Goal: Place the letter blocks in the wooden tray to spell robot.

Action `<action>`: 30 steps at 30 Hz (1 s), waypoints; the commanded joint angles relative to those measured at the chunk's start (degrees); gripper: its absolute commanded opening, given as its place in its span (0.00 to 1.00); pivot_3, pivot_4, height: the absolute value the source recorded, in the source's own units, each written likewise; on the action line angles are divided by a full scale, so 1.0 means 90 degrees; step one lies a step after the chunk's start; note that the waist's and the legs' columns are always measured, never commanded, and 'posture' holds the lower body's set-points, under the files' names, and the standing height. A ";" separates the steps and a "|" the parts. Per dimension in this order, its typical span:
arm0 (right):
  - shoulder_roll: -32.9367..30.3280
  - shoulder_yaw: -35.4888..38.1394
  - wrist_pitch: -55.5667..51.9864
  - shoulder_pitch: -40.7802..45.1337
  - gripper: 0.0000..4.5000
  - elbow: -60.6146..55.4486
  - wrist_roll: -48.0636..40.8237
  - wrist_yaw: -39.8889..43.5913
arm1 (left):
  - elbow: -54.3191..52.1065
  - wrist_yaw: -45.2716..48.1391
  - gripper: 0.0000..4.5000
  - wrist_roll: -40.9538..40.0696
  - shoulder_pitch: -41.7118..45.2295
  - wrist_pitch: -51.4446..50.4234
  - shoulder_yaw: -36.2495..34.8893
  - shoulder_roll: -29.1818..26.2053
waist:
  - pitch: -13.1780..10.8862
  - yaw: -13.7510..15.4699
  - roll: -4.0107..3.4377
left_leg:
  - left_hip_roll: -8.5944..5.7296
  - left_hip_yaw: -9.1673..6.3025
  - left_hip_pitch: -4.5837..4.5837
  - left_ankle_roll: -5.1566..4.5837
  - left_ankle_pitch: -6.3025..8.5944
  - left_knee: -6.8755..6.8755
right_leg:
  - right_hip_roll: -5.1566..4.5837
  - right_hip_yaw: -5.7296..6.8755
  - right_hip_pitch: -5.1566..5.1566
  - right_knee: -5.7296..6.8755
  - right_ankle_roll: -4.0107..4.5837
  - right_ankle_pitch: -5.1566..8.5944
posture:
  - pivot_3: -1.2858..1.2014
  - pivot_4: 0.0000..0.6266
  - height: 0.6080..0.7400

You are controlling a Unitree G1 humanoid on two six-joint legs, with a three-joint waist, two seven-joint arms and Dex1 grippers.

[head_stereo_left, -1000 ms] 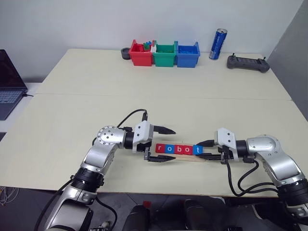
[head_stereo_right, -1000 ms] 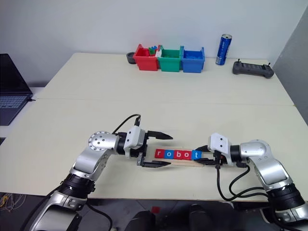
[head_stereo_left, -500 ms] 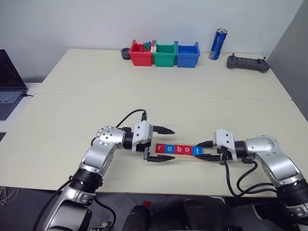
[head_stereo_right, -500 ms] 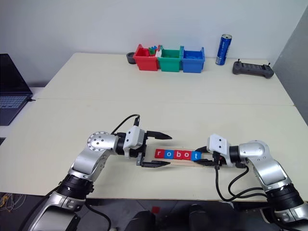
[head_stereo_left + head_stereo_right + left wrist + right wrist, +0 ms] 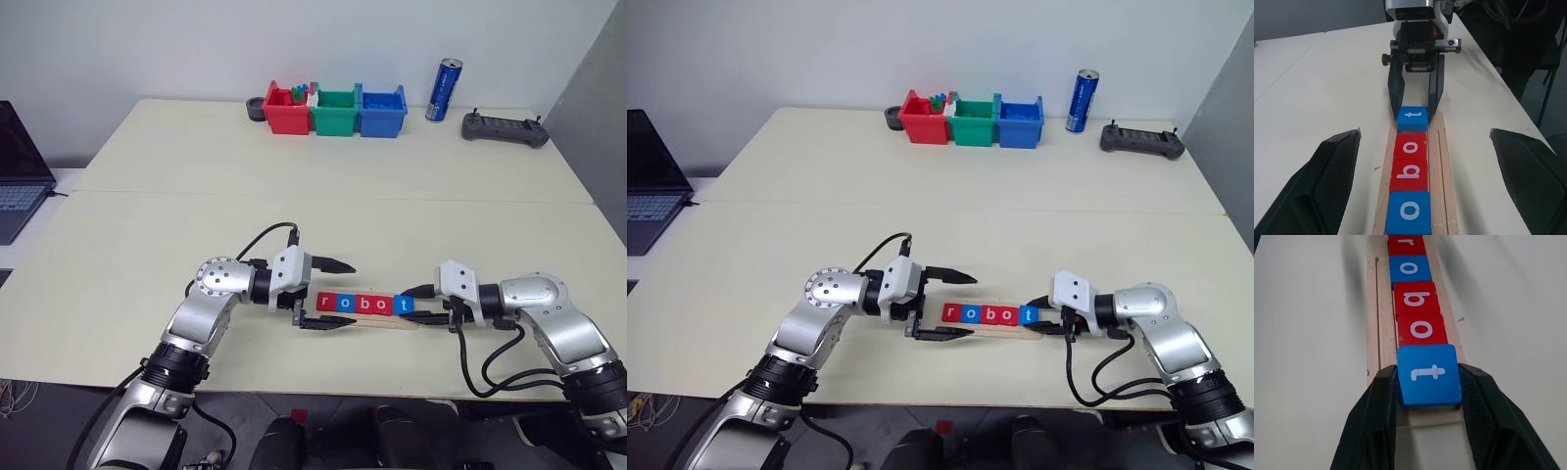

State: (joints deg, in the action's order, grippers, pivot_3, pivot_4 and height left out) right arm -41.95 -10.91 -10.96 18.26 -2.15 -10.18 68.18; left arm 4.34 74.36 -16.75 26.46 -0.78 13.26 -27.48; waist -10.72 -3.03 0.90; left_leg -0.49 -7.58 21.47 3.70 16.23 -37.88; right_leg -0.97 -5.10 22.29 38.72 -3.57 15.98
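Cream laminate covers the bench (image 5: pixel 147 215), which carries everything, with the work set at its near edge, within reach of both arms. At the far edge stand three bins (image 5: pixel 335 110), red, green and blue, the red one holding small coloured pieces; beside them stands a blue can (image 5: pixel 443 90) whose print is too small to read, and a dark controller (image 5: pixel 505 129) lies further right. A laptop (image 5: pixel 20 166) sits off the left side. The tray (image 5: pixel 1442 161) lies crosswise at the front between the two arms, so each can approach one end. The left tool (image 5: pixel 326 294) hovers at the tray's left end with its fingers wide apart, one beyond the strip and one nearer the robot, holding nothing; it looks placed to steady or guard that end. The right tool (image 5: pixel 1428 406) is clamped on the blue t tile (image 5: pixel 1429 373) at the tray's right end, its fingers pressing the tile's two sides, likely seating it against its neighbour before letting go. The first four blocks (image 5: pixel 359 305) sit in the groove, touching in a row, with the t still held slightly raised at the end, white lowercase letters reading r, o, b, o, t: red, blue, red, red, blue. The word appears complete, with only the t's seating and release left.
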 commanded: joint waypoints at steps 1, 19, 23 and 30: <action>-0.0046 0.0025 0.0002 0.0076 0.55 -0.0166 -0.0068 0.0087 | -0.0261 -0.0036 1.00 -0.0089 -0.0013 0.0058 -0.0090 -0.0021 | 0.0000 0.0000 0.0000 | 0.0000 0.0000 0.0000 0.0000 0.0000 0.0000 | 0.0000 0.0000 0.0000 0.0000 0.0000 0.0000 | 0.52 0.24 1.00; -0.0434 0.0847 -0.0775 -0.0140 0.96 -0.0792 -0.0766 0.0016 | -0.0169 -0.0030 1.00 -0.0073 0.0041 0.0102 -0.0074 0.0020 | 0.0000 0.0018 0.0000 | 0.0000 -0.0002 0.0003 0.0000 0.0000 0.0000 | -0.0001 0.0003 0.0000 -0.0003 0.0000 0.0000 | 0.52 0.24 1.00; -0.0464 0.0941 -0.0653 -0.0400 0.71 -0.0830 -0.0728 -0.0063 | -0.0118 -0.0003 1.00 -0.0069 0.0080 0.0113 -0.0068 0.0031 | 0.0000 0.0015 0.0000 | 0.0000 -0.0001 0.0003 0.0000 0.0000 0.0001 | -0.0001 0.0002 0.0000 -0.0003 0.0000 0.0000 | 0.52 0.24 1.00; -0.0278 0.0633 -0.0327 -0.0636 0.14 -0.0747 -0.0365 -0.0343 | -0.0099 0.0031 1.00 -0.0073 0.0139 0.0095 -0.0052 0.0048 | 0.0000 0.0015 0.0000 | 0.0000 -0.0001 0.0002 0.0000 0.0000 0.0001 | 0.0000 0.0002 0.0000 -0.0003 0.0000 0.0000 | 0.52 0.24 1.00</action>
State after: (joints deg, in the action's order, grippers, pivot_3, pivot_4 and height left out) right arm -44.73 -4.62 -15.37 12.74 -7.76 -14.35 65.76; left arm 4.39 74.45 -16.73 26.77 -0.66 13.27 -27.21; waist -10.72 -2.90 0.90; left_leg -0.49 -7.59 21.50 3.70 16.23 -37.87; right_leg -0.98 -5.08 22.29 38.69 -3.57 15.99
